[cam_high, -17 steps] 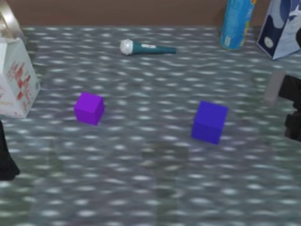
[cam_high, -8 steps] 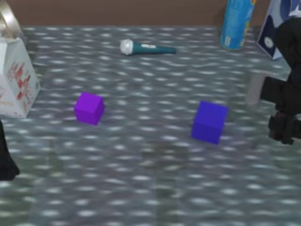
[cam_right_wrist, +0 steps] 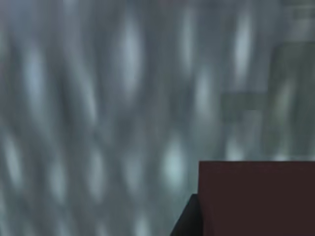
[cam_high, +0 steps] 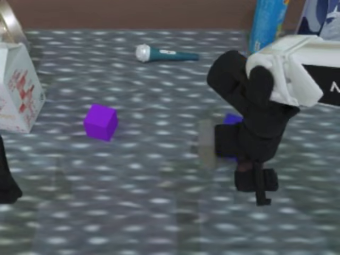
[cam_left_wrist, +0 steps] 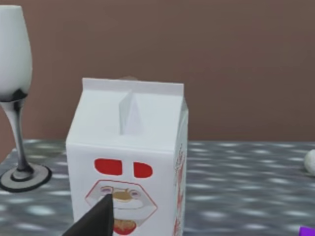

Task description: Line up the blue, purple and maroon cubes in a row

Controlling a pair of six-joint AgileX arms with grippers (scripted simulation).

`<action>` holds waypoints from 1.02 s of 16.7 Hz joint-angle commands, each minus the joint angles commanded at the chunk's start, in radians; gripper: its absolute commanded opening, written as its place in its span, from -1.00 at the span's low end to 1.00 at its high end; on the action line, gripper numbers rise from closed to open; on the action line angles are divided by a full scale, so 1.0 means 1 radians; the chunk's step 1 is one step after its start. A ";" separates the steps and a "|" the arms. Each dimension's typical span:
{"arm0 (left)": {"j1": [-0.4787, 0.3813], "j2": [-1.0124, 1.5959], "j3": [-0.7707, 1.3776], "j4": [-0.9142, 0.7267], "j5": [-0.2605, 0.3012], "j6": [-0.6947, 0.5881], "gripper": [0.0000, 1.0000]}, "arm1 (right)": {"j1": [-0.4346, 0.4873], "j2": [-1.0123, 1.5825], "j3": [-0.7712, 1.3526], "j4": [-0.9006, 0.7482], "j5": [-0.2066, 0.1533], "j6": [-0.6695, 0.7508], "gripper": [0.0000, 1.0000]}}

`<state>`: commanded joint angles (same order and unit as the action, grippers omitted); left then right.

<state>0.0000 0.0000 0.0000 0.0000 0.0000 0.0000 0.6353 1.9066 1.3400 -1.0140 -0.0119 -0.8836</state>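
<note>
My right pincer (cam_high: 255,180) hangs over the middle-right of the worktop (cam_high: 159,212), covering most of the blue cube (cam_high: 232,119); only the right wrist view shows the maroon cube (cam_right_wrist: 256,196) clamped between its fingers. The purple cube (cam_high: 100,121) sits alone on the left with free room around. My left arm is parked at the left edge near the milk carton (cam_left_wrist: 129,157); I cannot tell its pincer state.

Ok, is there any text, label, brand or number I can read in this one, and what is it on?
"N": a white letter on the right arm's black panel, cut off by the picture's edge.
Milk carton: red patches and a picture, no readable letters.
Blue can: print too blurred to read.
Microphone: a pale mark on the handle, too small to read.
Purple cube and maroon cube: plain, no marks.
</note>
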 joint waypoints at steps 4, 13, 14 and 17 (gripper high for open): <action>0.000 0.000 0.000 0.000 0.000 0.000 1.00 | 0.061 -0.016 0.001 -0.002 0.002 0.016 -1.00; 0.000 0.000 0.000 0.000 0.000 0.000 1.00 | 0.055 0.049 -0.091 0.155 0.000 0.023 -1.00; 0.000 0.000 0.000 0.000 0.000 0.000 1.00 | 0.058 0.064 -0.113 0.195 0.000 0.021 -1.00; 0.000 0.000 0.000 0.000 0.000 0.000 1.00 | 0.062 0.093 -0.149 0.258 0.002 0.019 -1.00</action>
<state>0.0000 0.0000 0.0000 0.0000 0.0000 0.0000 0.6969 1.9992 1.1908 -0.7564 -0.0095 -0.8649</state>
